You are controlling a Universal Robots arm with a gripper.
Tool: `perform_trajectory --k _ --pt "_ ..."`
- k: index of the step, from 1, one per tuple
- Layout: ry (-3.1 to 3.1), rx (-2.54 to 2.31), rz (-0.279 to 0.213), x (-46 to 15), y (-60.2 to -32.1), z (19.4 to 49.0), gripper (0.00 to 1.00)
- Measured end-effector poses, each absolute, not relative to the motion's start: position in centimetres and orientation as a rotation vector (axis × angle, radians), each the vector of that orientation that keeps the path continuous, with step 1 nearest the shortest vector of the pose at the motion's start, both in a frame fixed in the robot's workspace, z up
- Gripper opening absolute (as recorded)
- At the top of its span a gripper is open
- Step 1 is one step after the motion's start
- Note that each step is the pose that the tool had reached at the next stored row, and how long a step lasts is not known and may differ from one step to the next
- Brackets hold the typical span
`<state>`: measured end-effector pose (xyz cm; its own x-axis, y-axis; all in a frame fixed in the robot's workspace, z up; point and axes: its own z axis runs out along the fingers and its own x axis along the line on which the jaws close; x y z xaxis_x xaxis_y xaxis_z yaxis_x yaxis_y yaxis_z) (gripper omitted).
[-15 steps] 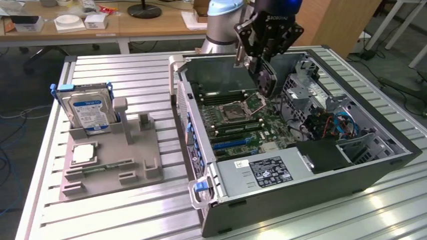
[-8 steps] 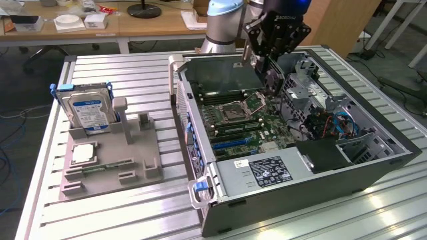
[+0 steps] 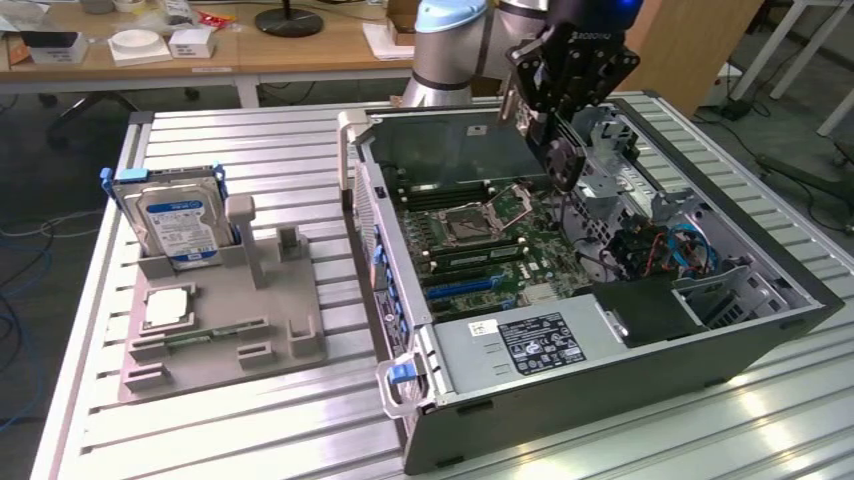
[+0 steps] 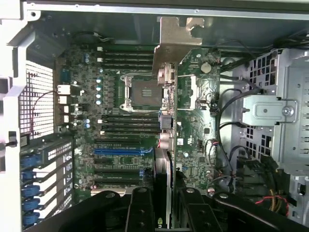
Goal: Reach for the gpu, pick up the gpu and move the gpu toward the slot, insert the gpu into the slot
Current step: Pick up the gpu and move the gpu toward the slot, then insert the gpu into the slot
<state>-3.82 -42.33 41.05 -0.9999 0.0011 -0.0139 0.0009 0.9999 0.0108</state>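
Claw [image 4: 164,205] clamped on gpu [image 4: 162,166], held edge-on above green motherboard [image 4: 116,96] inside open case [image 3: 601,390].

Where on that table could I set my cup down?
Bare slats lie between the tray and the desk, and in front of the tray at the near corner. The strip between tray and case is narrow. Inside the case is crowded, and the gripper holds the gpu over it.

I'm holding the gpu [image 4: 166,96] edge-on, pinched in the tool [image 4: 164,205], with its metal bracket [image 4: 176,41] at the far end. Beyond it lies the green motherboard [image 4: 87,145]. The processor socket [image 4: 142,92] sits just beside the card's line, and the blue slot [image 4: 120,151] runs crosswise to it.
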Motion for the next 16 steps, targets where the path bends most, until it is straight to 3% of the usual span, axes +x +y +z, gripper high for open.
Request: perform_trajectory --k 16 --pt "3.128 0.000 0.017 -3.77 -42.33 41.05 0.27"
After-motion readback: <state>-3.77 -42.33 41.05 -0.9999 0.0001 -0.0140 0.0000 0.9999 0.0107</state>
